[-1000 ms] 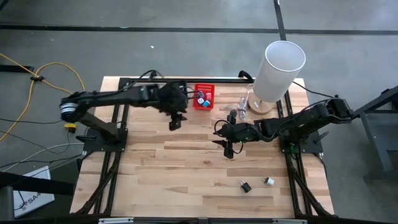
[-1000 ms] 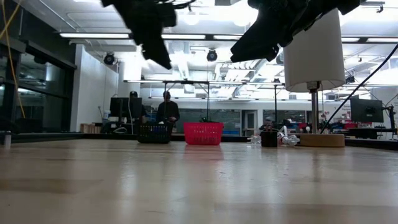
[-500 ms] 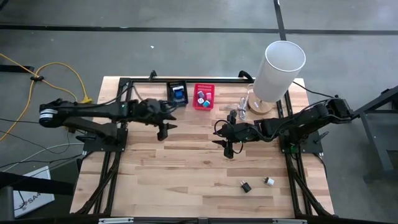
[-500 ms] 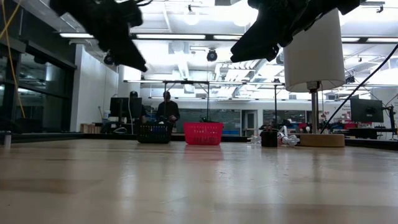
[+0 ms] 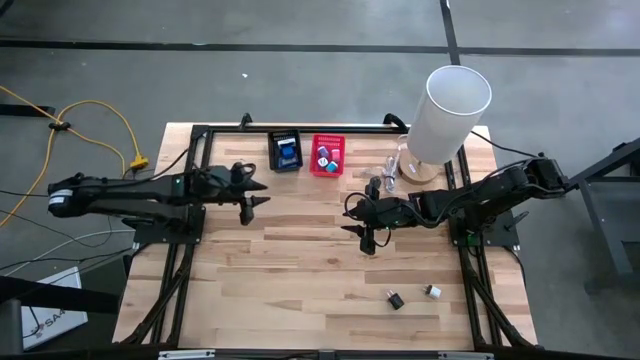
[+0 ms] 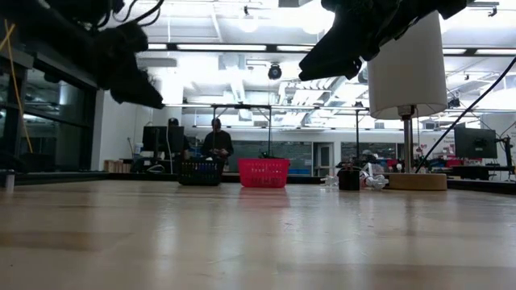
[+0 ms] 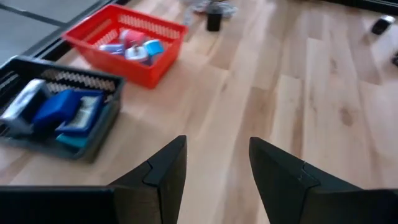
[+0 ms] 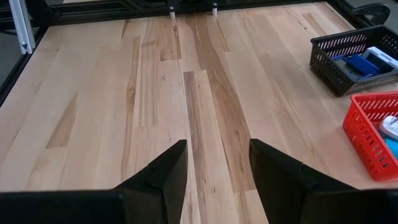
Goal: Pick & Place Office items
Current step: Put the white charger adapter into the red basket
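- High view: black basket [image 5: 285, 152] and red basket [image 5: 327, 157] sit at the far edge of the table [image 5: 300, 270], both already holding office items. Two loose pieces are left near the right front: a black plug [image 5: 395, 299] and a white piece [image 5: 433, 292]. More small items lie by the base of the white cylinder [image 5: 445, 110]. Left gripper [image 5: 247, 201] is at the left side, right gripper [image 5: 366, 233] mid-table.
- Low view: both baskets far back, arms overhead, nothing carried.
- Left wrist view: left gripper's fingers [image 7: 163, 169] spread apart, nothing between them; blue pieces [image 7: 65, 110] in the black basket, mixed pieces in the red one.
- Right wrist view: right gripper's fingers [image 8: 166, 167] parted, empty, over bare wood.
- Judgement: mostly sorted; front pair and the cylinder-side bits remain.
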### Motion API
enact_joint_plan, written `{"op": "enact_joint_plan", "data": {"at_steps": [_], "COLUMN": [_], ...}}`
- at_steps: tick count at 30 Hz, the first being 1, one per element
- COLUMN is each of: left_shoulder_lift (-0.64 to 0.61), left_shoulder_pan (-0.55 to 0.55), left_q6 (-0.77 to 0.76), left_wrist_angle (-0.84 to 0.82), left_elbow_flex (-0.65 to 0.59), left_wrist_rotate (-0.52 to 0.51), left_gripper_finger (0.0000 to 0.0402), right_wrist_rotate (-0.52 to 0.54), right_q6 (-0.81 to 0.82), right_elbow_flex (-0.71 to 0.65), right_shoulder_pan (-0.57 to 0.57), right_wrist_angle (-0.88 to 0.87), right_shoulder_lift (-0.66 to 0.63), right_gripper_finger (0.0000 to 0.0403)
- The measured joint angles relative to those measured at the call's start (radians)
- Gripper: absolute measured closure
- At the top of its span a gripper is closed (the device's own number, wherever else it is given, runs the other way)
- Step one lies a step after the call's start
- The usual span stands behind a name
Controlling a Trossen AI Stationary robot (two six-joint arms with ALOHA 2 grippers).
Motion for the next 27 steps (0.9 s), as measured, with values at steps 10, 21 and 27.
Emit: {"op": "enact_joint_plan", "data": {"at_steps": [10,21,27], "left_shoulder_lift": [-0.111,-0.172,-0.347], "left_shoulder_pan": [0.057,0.013,0.017], "left_q6": [0.029,0.106,0.106], "left_wrist_angle": [0.001,0.02,0.105], "left_elbow_flex": [-0.061,-0.101,-0.251], "left_wrist_rotate": [0.001,0.0,-0.002], "left_gripper_finger": [0.0235,0.0235,0.0235], "right_wrist_rotate": [0.0,0.0,0.0], "right_q6": [0.0,0.0,0.0], "right_elbow_flex": [0.0,0.0,0.0], "right_shoulder_pan": [0.0,0.0,0.0], "right_wrist_angle": [0.0,0.0,0.0], "right_shoulder_lift": [0.0,0.0,0.0], "right_gripper_finger": [0.0243,0.0243,0.0243]}}
